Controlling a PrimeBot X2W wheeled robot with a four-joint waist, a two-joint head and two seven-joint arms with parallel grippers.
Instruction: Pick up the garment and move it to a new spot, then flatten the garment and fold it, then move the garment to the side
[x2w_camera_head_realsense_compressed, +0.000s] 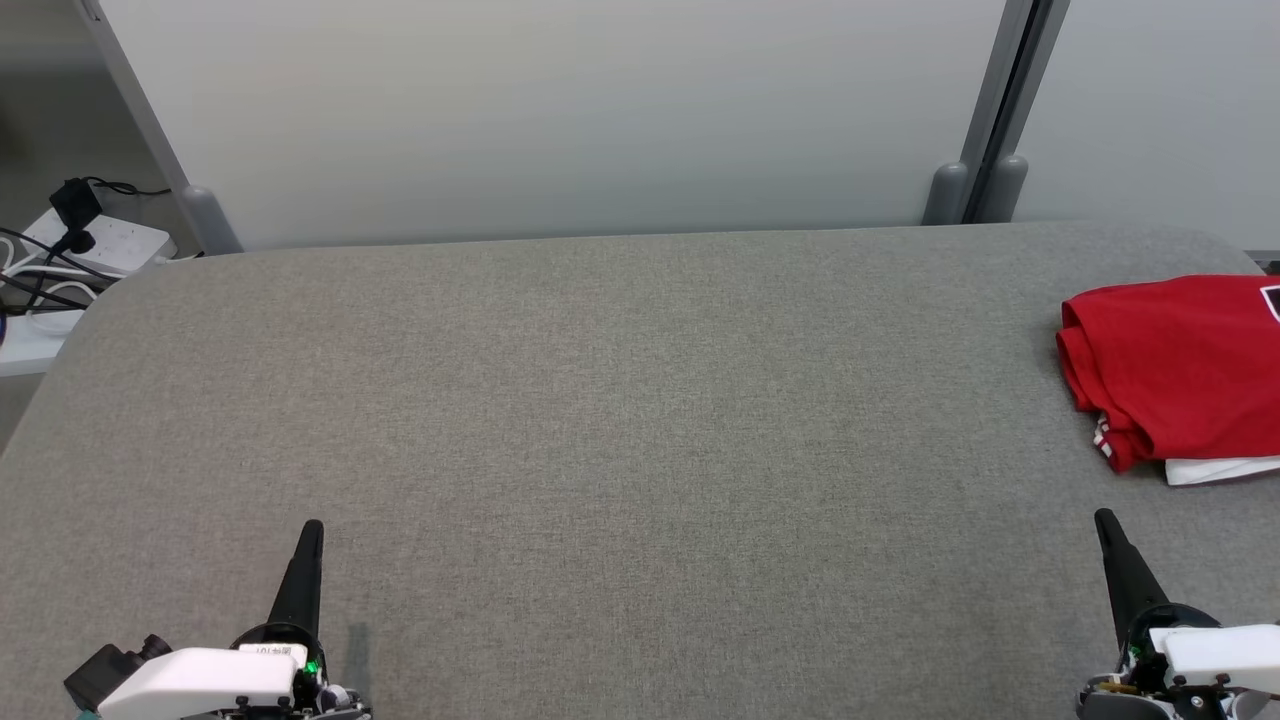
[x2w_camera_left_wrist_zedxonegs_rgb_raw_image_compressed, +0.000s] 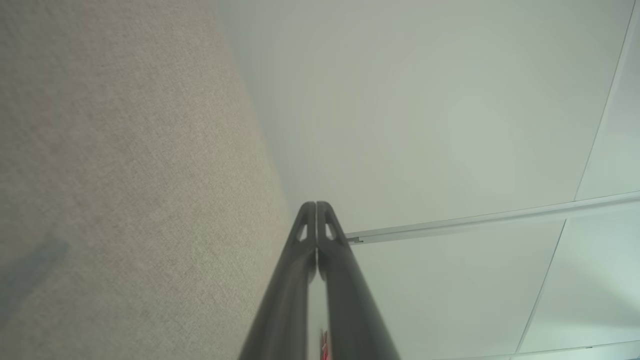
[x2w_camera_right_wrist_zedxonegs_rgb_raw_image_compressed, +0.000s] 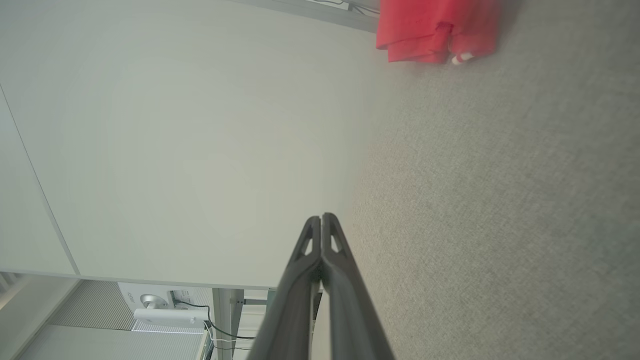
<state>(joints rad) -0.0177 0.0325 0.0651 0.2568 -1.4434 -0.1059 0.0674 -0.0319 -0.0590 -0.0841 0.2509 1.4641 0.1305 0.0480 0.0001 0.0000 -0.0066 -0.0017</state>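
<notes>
The folded red garment (x2w_camera_head_realsense_compressed: 1175, 365) lies at the table's (x2w_camera_head_realsense_compressed: 620, 420) far right edge — well apart from the left gripper (x2w_camera_head_realsense_compressed: 312, 530) and right gripper (x2w_camera_head_realsense_compressed: 1104, 520), both clenched on nothing.

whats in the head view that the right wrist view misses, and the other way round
Head view adds: the left gripper, shut, low on the left, and a flat white cloth poking out from under the folded red fabric garment.
Right wrist view adds: the cutouts near the right gripper's shut fingertips, and a pale post below the wall panel.
Both: the garment lying free, untouched by either gripper, at the right side of the grey fabric table.
</notes>
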